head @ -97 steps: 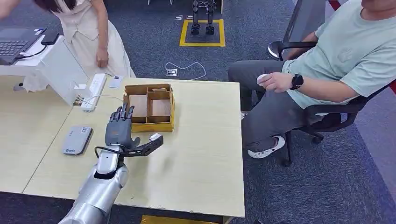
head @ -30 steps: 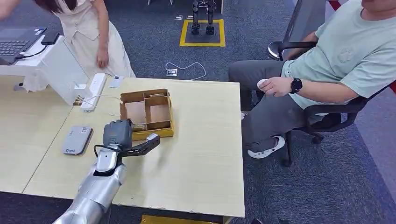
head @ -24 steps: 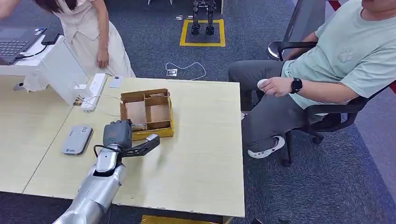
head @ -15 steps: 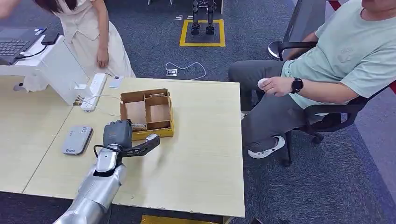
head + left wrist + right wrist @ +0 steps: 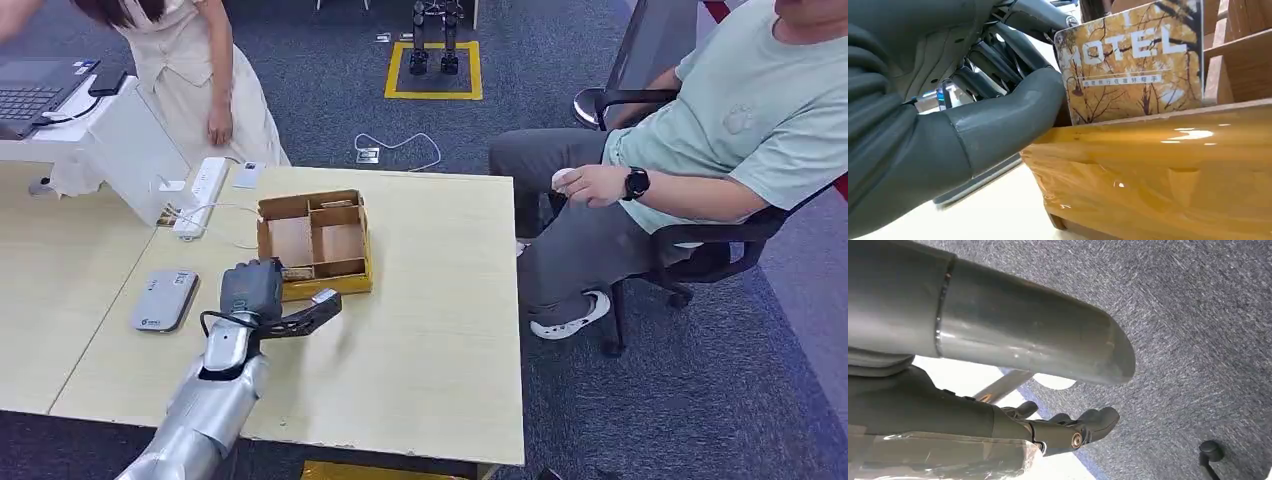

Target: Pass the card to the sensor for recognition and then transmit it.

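We see the risk here mainly in the lift. The card [image 5: 1133, 60] stands on edge in the near compartment of the box [image 5: 318, 240], right behind the box's glossy yellow front wall, so if our left hand [image 5: 252, 288] pulls up at a slant the card's lower edge could catch on that wall, and the light box could tip or slide across the tabletop [image 5: 430, 300]. The hold looks to be on one end of the card, so we judge it could swivel or slip out on the way to the sensor [image 5: 164, 299]. That grey pad lies flat near the tabletop's left edge, well apart from the box, and a card that has turned in the hand may reach it at a poor angle.

Our left hand is closed at the near left corner of the box. In the left wrist view the thick thumb [image 5: 1008, 120] lies along the top of the front wall, its tip against the card's end, with the dark fingers [image 5: 1013, 50] curled behind the card, so we take it that the hand pinches the card, which has not left the box.

Our right hand [image 5: 1068, 432] hangs over the carpet with its fingers open and holding nothing.
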{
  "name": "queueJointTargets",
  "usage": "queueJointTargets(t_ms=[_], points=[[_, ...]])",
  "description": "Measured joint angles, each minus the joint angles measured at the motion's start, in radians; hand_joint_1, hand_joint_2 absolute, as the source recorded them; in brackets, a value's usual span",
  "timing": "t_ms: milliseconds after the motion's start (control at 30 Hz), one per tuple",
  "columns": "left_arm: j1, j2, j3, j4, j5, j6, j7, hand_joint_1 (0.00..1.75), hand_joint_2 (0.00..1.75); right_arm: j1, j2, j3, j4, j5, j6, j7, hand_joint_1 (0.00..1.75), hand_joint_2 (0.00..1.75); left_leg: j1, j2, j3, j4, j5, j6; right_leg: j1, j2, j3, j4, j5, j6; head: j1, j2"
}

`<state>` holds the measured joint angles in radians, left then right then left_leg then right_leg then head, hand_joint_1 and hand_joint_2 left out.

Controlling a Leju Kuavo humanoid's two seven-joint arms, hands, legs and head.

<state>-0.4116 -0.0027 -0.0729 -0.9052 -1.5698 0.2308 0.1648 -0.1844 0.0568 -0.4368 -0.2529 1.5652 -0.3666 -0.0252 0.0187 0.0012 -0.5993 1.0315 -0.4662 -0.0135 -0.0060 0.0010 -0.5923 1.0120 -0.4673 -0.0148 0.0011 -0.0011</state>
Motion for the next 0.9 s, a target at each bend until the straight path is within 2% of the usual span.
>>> queueJointTargets(t_ms=[33, 67, 100, 133, 900], points=[[0.001, -0.001, 0.001, 0.000, 0.000, 0.000, -0.001, 1.75, 1.75, 0.000, 0.000, 0.000, 0.000, 0.000, 0.000, 0.000, 0.00, 0.00, 0.000, 0.000, 0.000, 0.000, 0.000, 0.000, 0.000, 0.000, 0.000, 0.000, 0.000, 0.000, 0.000, 0.000], [0.002, -0.002, 0.004, 0.000, 0.000, 0.000, -0.004, 1.64, 1.75, 0.000, 0.000, 0.000, 0.000, 0.000, 0.000, 0.000, 0.00, 0.00, 0.000, 0.000, 0.000, 0.000, 0.000, 0.000, 0.000, 0.000, 0.000, 0.000, 0.000, 0.000, 0.000, 0.000], [0.002, -0.003, 0.005, 0.000, 0.000, 0.000, -0.006, 0.56, 1.75, 0.000, 0.000, 0.000, 0.000, 0.000, 0.000, 0.000, 0.00, 0.00, 0.000, 0.000, 0.000, 0.000, 0.000, 0.000, 0.000, 0.000, 0.000, 0.000, 0.000, 0.000, 0.000, 0.000], [0.002, -0.003, 0.006, 0.000, 0.000, 0.000, -0.008, 0.00, 1.75, 0.000, 0.000, 0.000, 0.000, 0.000, 0.000, 0.000, 0.00, 0.00, 0.000, 0.000, 0.000, 0.000, 0.000, 0.000, 0.000, 0.000, 0.000, 0.000, 0.000, 0.000, 0.000, 0.000], [-0.009, -0.008, 0.021, -0.002, -0.001, 0.010, -0.012, 0.00, 1.75, -0.001, 0.002, 0.000, 0.000, 0.000, 0.000, 0.000, 0.00, 0.00, 0.000, -0.001, 0.005, 0.000, 0.002, 0.002, 0.000, -0.002, 0.006, 0.000, 0.001, 0.001, 0.000, 0.000]])
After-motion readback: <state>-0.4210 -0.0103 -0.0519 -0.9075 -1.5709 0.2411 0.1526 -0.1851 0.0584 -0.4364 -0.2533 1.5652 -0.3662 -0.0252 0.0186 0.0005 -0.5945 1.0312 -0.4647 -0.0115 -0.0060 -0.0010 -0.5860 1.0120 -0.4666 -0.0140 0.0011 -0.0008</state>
